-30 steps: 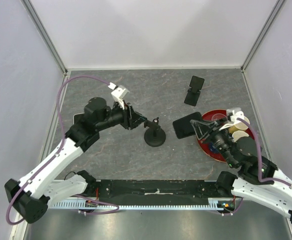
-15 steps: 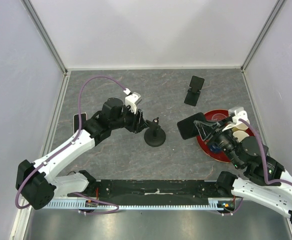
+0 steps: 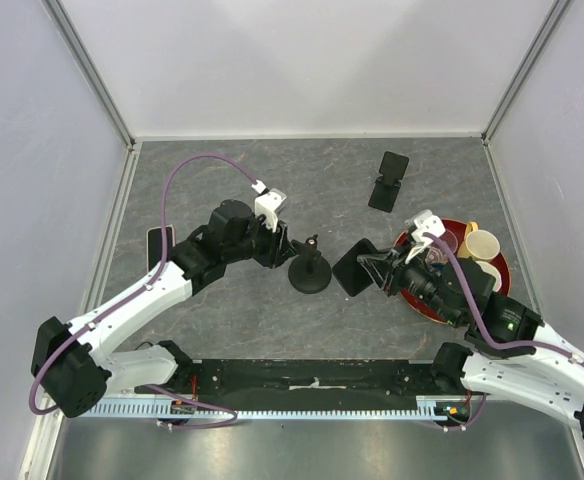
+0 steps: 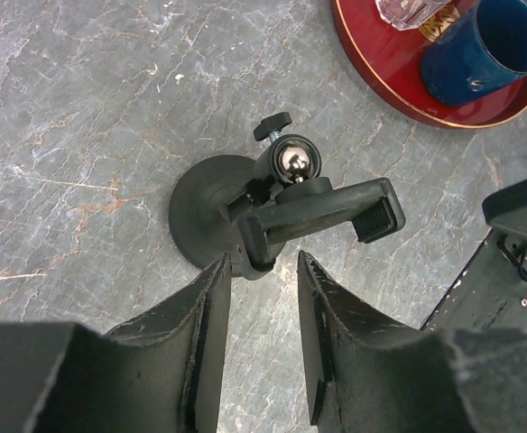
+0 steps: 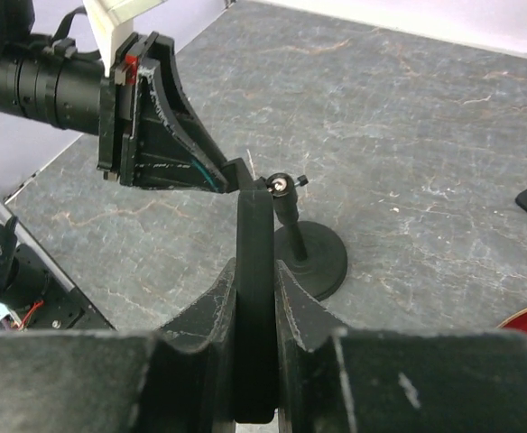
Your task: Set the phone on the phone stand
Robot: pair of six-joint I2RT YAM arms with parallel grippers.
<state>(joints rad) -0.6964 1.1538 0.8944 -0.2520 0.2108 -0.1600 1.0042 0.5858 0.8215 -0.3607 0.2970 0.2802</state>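
Note:
The black phone stand (image 3: 310, 272) has a round base, a ball joint and a clamp, and stands mid-table. In the left wrist view its clamp (image 4: 322, 210) lies crosswise just beyond my fingertips. My left gripper (image 3: 284, 243) (image 4: 262, 266) is open, its tips either side of the clamp's near end. My right gripper (image 3: 377, 268) (image 5: 254, 271) is shut on the black phone (image 3: 350, 268), held on edge (image 5: 253, 234) just right of the stand (image 5: 310, 257) and above the table.
A red tray (image 3: 420, 303) with cups stands at the right; its rim (image 4: 372, 63), a blue mug (image 4: 489, 45) and a glass show in the left wrist view. A black folded device (image 3: 387, 180) lies at the back. Another phone (image 3: 157, 243) lies at the left.
My right gripper has carried the phone left, from over the tray's edge to beside the stand. My left gripper has closed in on the stand's clamp.

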